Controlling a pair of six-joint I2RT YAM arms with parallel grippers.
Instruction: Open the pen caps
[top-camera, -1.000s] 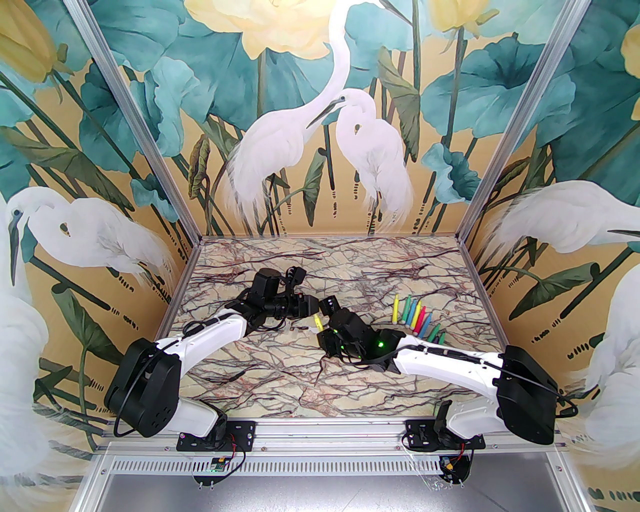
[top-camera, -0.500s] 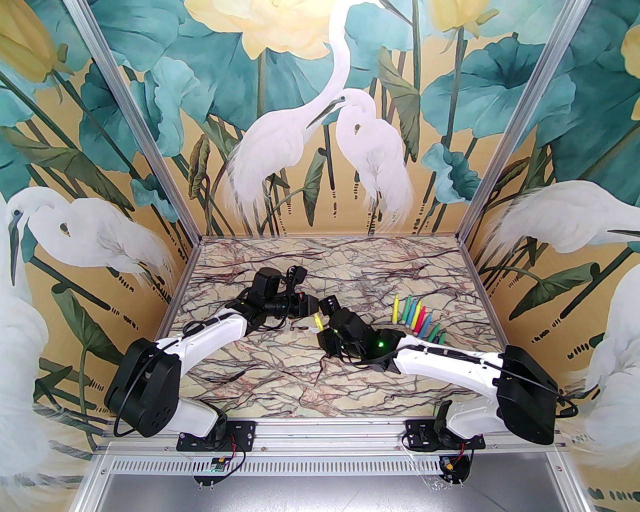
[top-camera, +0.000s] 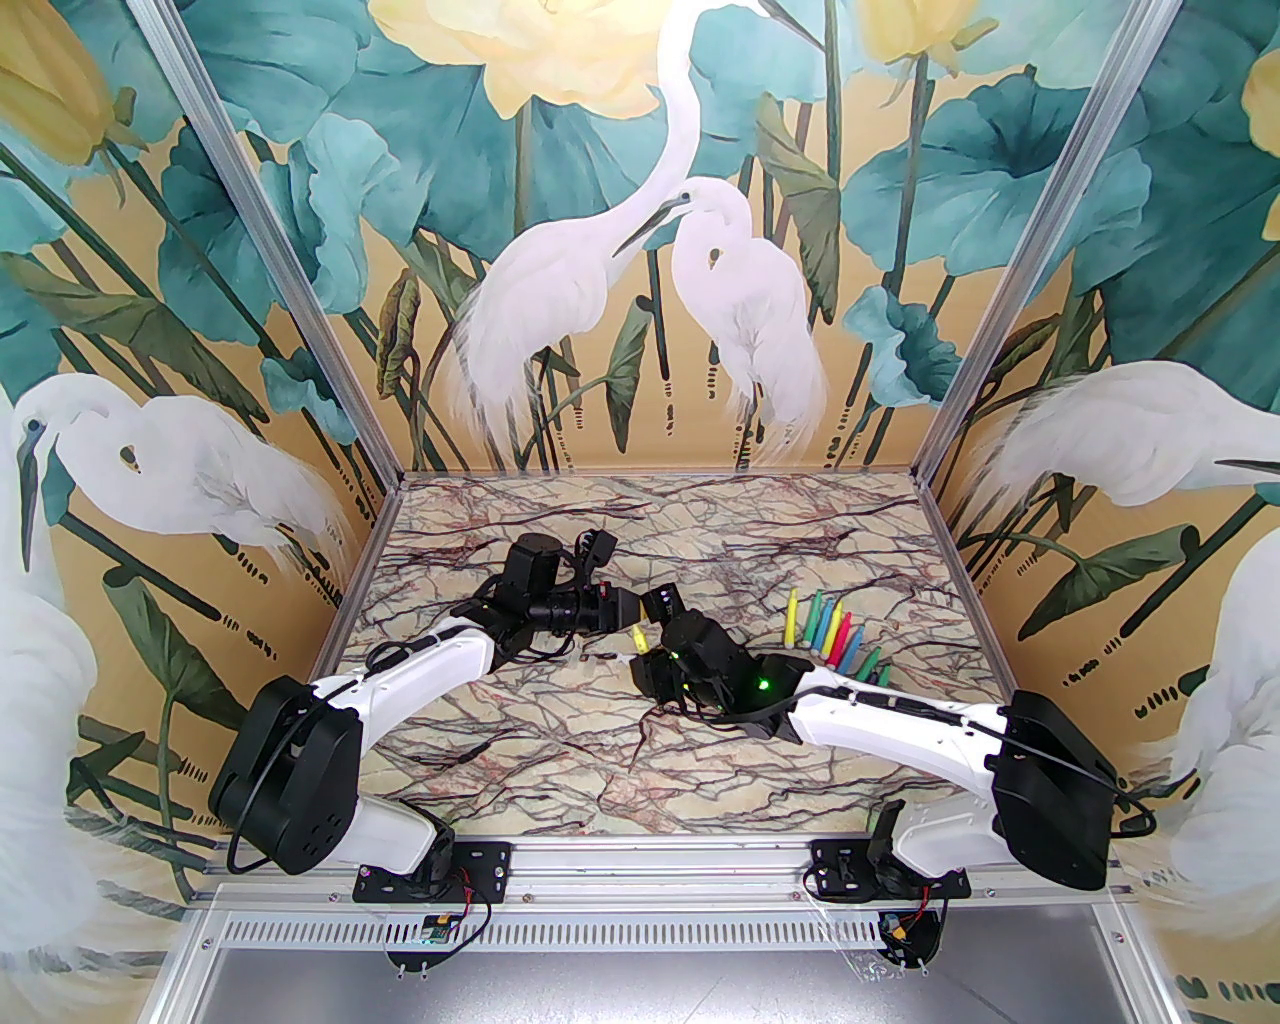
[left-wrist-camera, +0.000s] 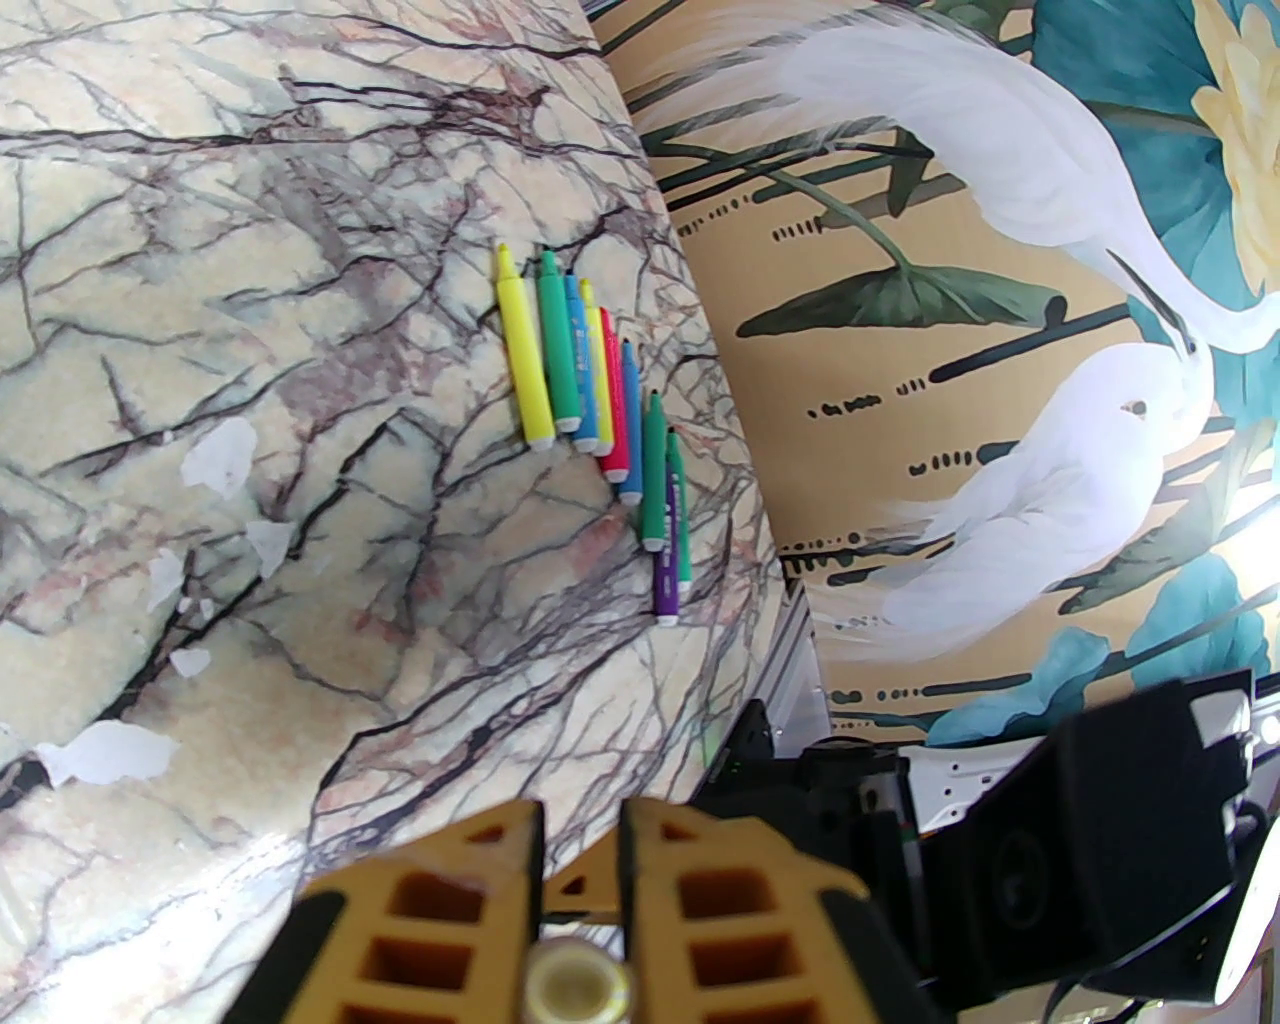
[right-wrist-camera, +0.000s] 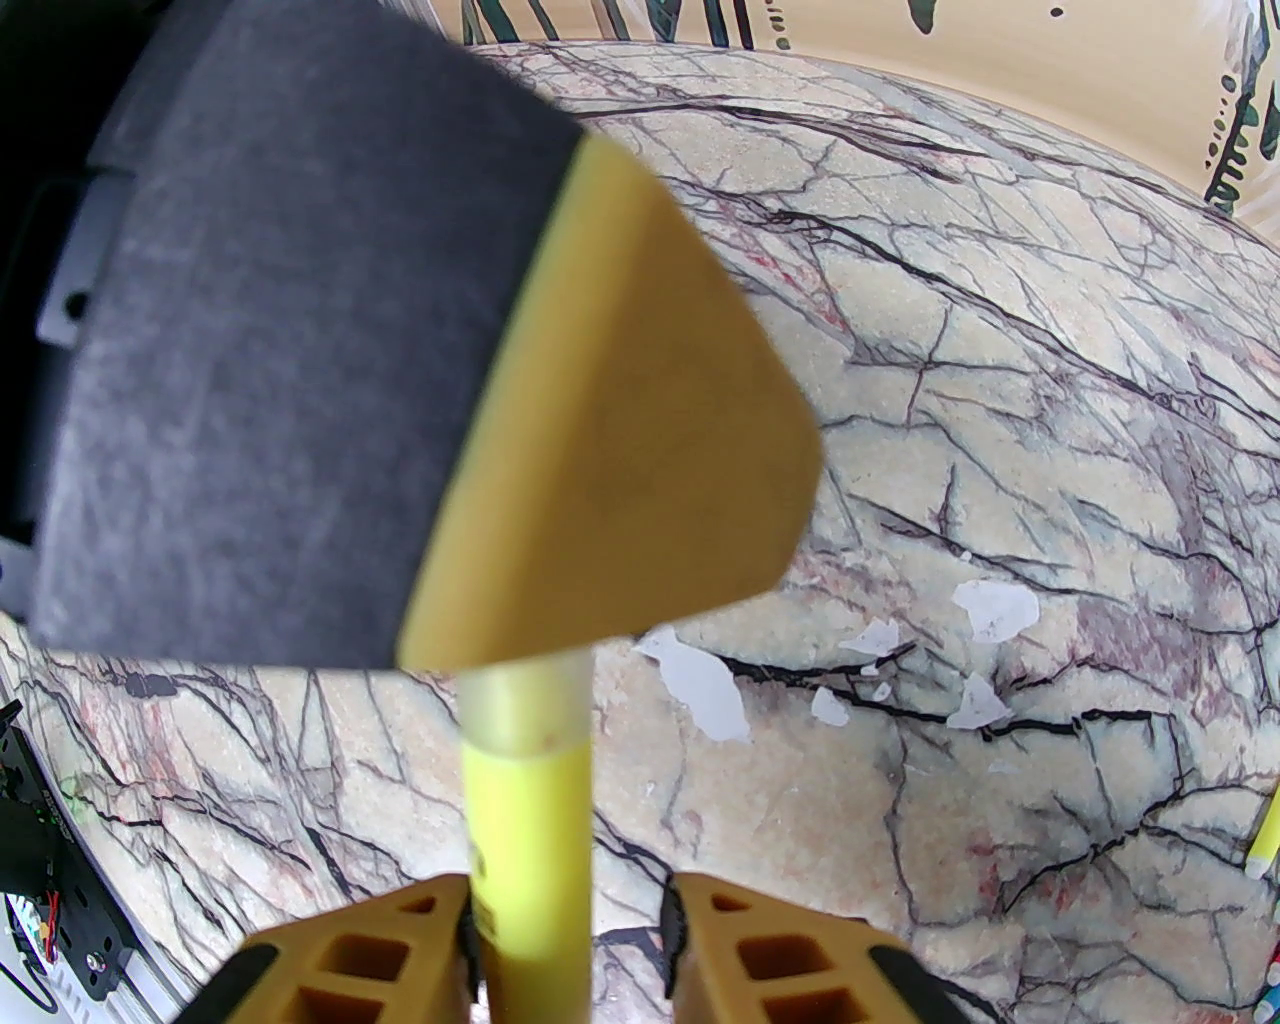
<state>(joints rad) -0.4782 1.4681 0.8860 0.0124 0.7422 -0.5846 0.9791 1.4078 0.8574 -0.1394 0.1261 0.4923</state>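
Note:
A yellow pen (top-camera: 638, 633) hangs between my two grippers above the middle of the table. My left gripper (top-camera: 632, 612) is shut on its pale see-through pen cap (right-wrist-camera: 525, 705), whose round end shows between the yellow fingers (left-wrist-camera: 700, 900). The pen's yellow body (right-wrist-camera: 528, 840) runs down between the jaws of my right gripper (right-wrist-camera: 565, 900). Those jaws are open, with a gap showing on the body's right side. A row of several capped pens (top-camera: 830, 632) in yellow, green, blue, pink and purple lies on the table at the right (left-wrist-camera: 590, 400).
The marble-patterned table (top-camera: 560, 760) has small white peeled patches (right-wrist-camera: 700, 690) under the grippers. The patterned walls stand close at the right of the pen row (left-wrist-camera: 900, 400). My right arm's black wrist (left-wrist-camera: 1000, 850) lies just beyond the left fingers.
My left gripper closed fully on the cap. My right jaws have widened off the yellow body, and the right wrist has shifted slightly to the right.

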